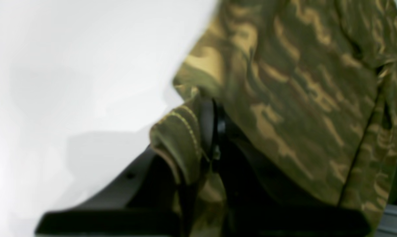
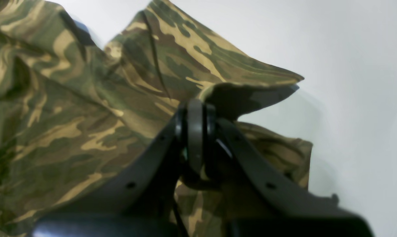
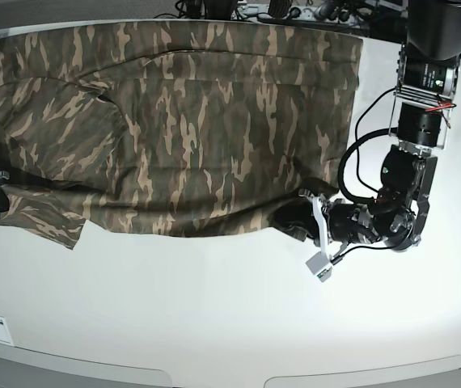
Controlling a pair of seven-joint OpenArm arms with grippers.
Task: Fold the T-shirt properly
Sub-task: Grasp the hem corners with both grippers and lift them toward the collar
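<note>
White and bare around the cloth, the surface [image 3: 230,323] carries the T-shirt [image 3: 182,121], which lies spread across its far half with the near edge lifted at both ends. Our left end effector [image 1: 214,131] is clamped on a stitched hem corner, and our right end effector [image 2: 195,131] is closed on a sleeve-side edge that curls over its tips. From these two pinches the near edge sags between us, so we judge the fold needs both ends raised level and carried together toward the far edge, keeping the span taut enough that no crease bunches in the middle. Around us, cables and equipment [image 3: 295,10] sit beyond the far edge, well apart. Nothing stands on the cloth; only the left arm's own looping cable [image 3: 356,149] hangs near it.
</note>
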